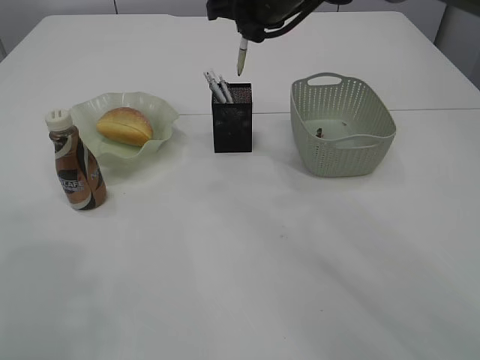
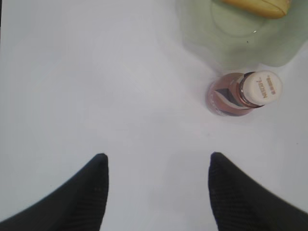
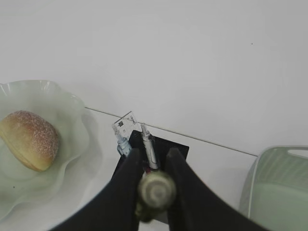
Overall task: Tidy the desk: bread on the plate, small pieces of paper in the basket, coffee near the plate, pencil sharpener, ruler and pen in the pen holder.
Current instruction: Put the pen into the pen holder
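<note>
At upper centre of the frame, right gripper (image 1: pixel 241 37) clamped on a pen (image 1: pixel 242 57) above the pen holder (image 1: pixel 232 118). Left gripper (image 2: pixel 158 166) wide, empty. Already placed: bread (image 1: pixel 124 125) on plate (image 1: pixel 161 112), coffee (image 1: pixel 75 160) beside it, scraps in basket (image 1: pixel 341 161). Probably last: dropping the pen.

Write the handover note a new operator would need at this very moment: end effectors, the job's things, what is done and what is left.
Right end effector: shut on pen, held tip-down above the pen holder.
Left end effector: open, empty, near the coffee.
Done: bread on plate; coffee beside plate; ruler and another pen already in holder.
Basket contents unclear.
Left: drop the pen in.
</note>
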